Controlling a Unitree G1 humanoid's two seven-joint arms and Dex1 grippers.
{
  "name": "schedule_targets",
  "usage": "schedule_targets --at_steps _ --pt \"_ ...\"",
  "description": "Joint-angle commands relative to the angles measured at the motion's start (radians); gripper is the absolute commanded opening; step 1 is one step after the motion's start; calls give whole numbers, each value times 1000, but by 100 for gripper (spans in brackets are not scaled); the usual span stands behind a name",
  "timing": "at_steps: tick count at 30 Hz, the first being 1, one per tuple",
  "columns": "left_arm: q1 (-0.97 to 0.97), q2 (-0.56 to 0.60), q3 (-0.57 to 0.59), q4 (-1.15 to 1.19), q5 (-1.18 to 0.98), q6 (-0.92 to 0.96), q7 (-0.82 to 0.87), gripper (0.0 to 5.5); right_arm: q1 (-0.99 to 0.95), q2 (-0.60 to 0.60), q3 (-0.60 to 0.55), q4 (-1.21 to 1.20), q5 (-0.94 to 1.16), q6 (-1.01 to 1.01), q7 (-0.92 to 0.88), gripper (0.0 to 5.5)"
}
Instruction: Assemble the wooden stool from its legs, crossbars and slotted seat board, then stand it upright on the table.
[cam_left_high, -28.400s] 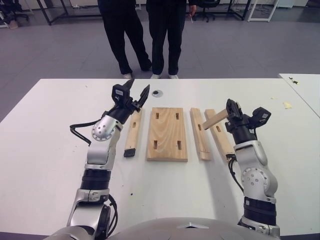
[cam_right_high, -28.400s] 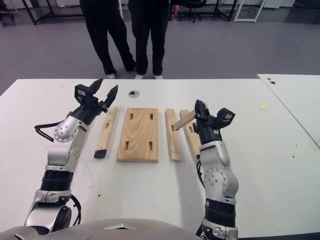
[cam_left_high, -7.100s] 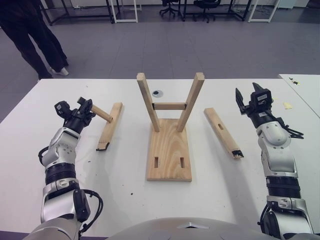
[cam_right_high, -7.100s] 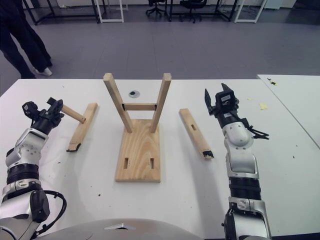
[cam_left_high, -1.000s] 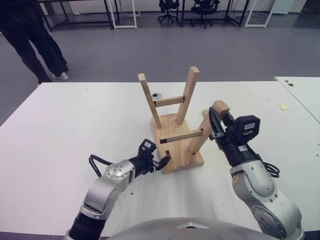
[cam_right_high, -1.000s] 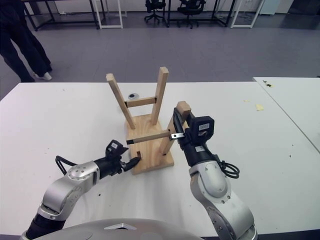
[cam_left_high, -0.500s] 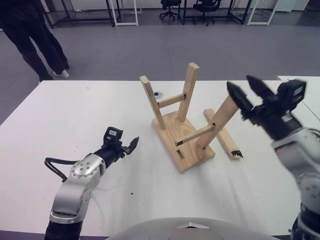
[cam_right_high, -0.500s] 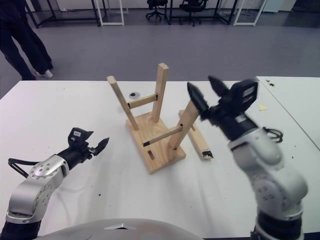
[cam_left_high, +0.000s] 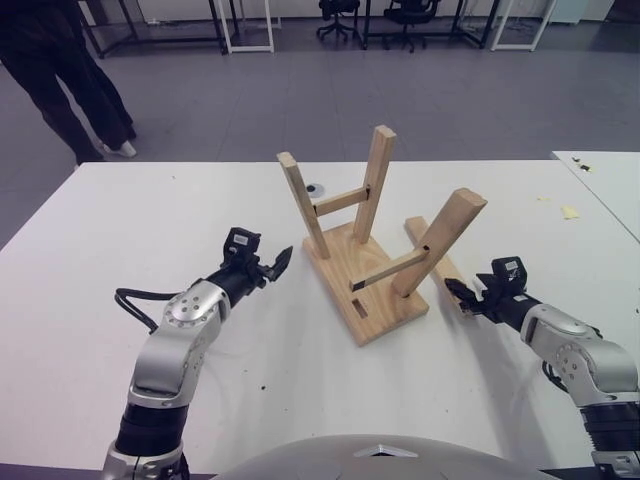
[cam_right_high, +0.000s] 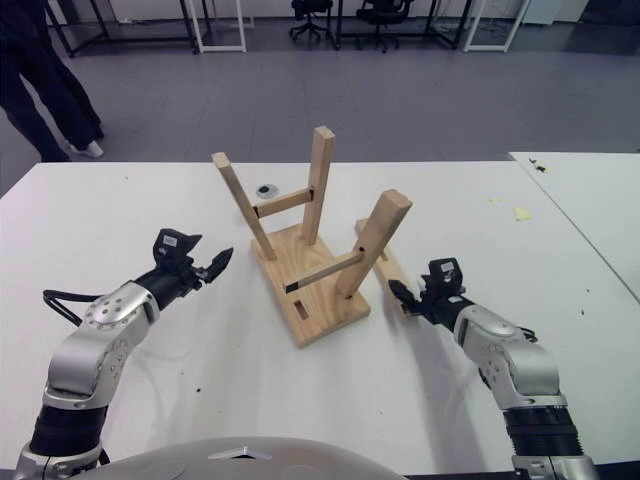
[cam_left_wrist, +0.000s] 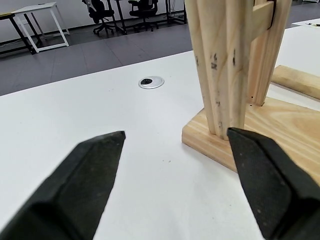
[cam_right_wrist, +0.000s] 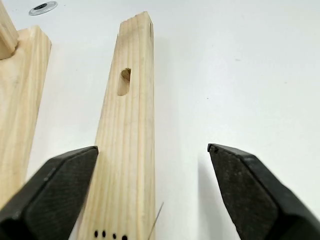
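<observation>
On the white table (cam_left_high: 120, 230) the stool stood upside down and, by my reckoning, roughly three parts built. The slotted seat board (cam_left_high: 388, 316) lay flat, turned at an angle to me, and three legs rose from it. The two far legs (cam_left_high: 303, 205) stood in their slots. The third leg (cam_left_high: 440, 240) leaned up from the board's right side. The fourth leg (cam_right_wrist: 127, 130) lay loose on the table just beside the board's right edge, its mortise facing up.

Of the smaller pieces, one crossbar (cam_left_high: 340, 201) joined the far pair. A second crossbar (cam_left_high: 385, 272) stuck out from the third leg, its free end hanging above an empty slot (cam_left_high: 361, 308) near the board's front corner.

My right claw (cam_left_high: 460, 295) was low on the table, spread wide, one finger either side of the loose leg's near end but not touching it. My left claw (cam_left_high: 272, 266) was also spread, holding nothing, near the board's left side.

What I judged left: seat the fourth leg on that crossbar and in its slot, then turn the stool onto its feet.
</observation>
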Motion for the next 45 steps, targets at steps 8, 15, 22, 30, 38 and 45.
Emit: schedule_targets --at_steps 8,15,22,30,38,45 --pt "-20 -14 -40 21 5 7 -14 376 -40 56 45 -5 -194 -20 3 390" --pt "-27 -13 -13 -32 -27 39 -12 376 -26 53 42 -22 -226 59 36 269" --pt "-364 -168 291 -173 -672 170 94 376 -306 -56 -178 -47 -252 -130 45 207" --pt "-831 -291 341 233 -1058 150 247 376 -627 -62 11 -361 -245 -274 231 207" --pt "-860 -257 374 194 -1151 79 264 290 -533 -88 20 -392 -283 -296 302 207" --pt "-800 -227 320 189 -1092 65 238 154 -532 -69 15 -423 -251 -297 334 207"
